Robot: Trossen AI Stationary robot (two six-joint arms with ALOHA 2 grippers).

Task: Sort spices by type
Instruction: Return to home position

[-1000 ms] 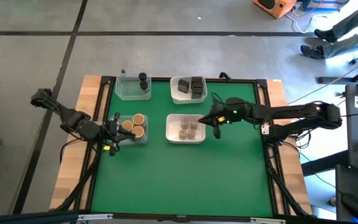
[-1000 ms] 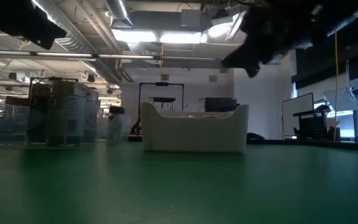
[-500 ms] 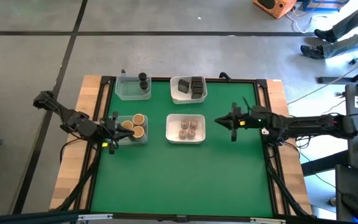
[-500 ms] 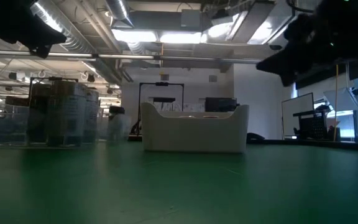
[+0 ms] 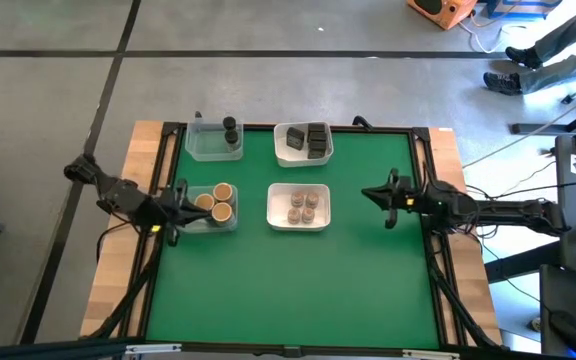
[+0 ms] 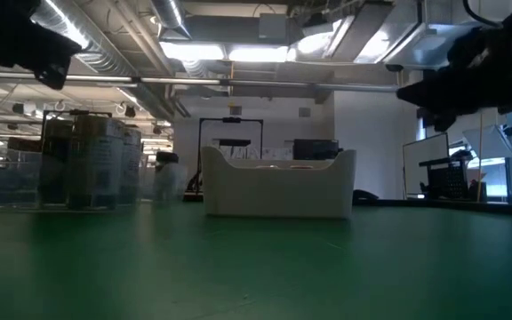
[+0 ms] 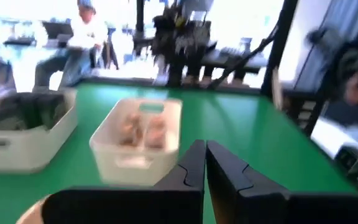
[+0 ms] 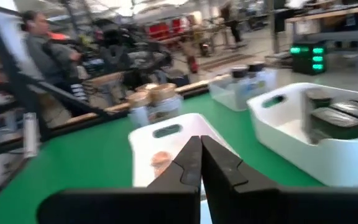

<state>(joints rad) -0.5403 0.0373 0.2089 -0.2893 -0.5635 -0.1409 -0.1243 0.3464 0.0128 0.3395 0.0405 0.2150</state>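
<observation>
The spices sit sorted in four containers. Two black cylinders (image 5: 230,130) stand in a clear tub, dark grey tins (image 5: 315,138) in a white tray, tan-topped jars (image 5: 218,201) in a second clear tub, and small brownish jars (image 5: 303,206) in the middle white tray. My left gripper (image 5: 175,206) (image 7: 205,165) is shut and empty, above the left part of the tan-jar tub. My right gripper (image 5: 371,195) (image 8: 201,158) is shut and empty too, hovering above the mat to the right of the brown-jar tray (image 8: 166,140).
Green mat (image 5: 298,290) lies bare across the near half and right of the trays. A black frame and wooden strips (image 5: 138,180) border the table. The brown-jar tray (image 6: 278,182) and a clear tub (image 6: 87,160) show in the low view. People sit in the room beyond.
My right gripper has drawn back from beside the brown-jar tray toward the table's right edge. My left arm has pulled back a little toward the left edge. No container has moved.
</observation>
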